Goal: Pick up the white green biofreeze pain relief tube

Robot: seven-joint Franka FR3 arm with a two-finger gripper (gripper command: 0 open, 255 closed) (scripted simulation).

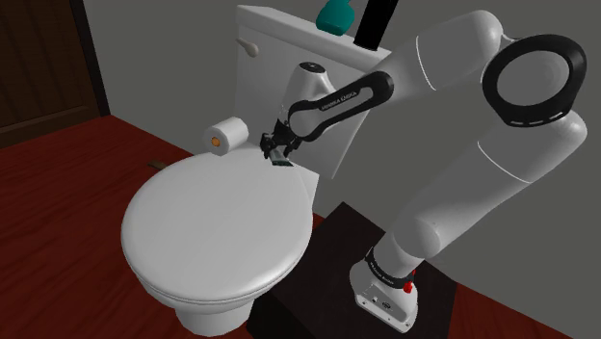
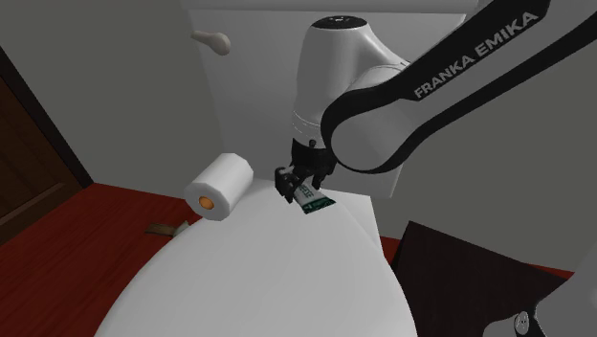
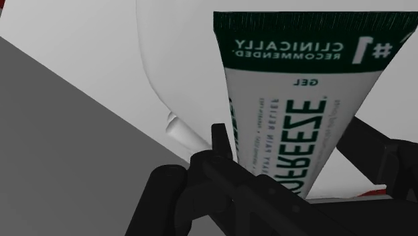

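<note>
The gripper hung over the back of the closed white toilet lid, close in front of the tank; its jaws stood partly closed, clasping the white and green tube between them. In the second exterior view the gripper pointed down and the tube stuck out from it toward 4 o'clock, its dark green end lowest; whether that end touched the lid could not be told. In the wrist view a black finger pressed each side of the tube, which ran away from the gripper to a dark green band with white lettering.

A toilet paper roll lay on the lid at 9 o'clock from the gripper in the shoulder view, near it but apart; in the second exterior view the roll also lay at 9 o'clock, its orange core facing the camera. The flush handle sat on the tank at 11 o'clock from the gripper; a teal object stood on top of the tank at 1 o'clock in the shoulder view. The dark stand sat at 4 o'clock from the lid on the red-brown floor.
</note>
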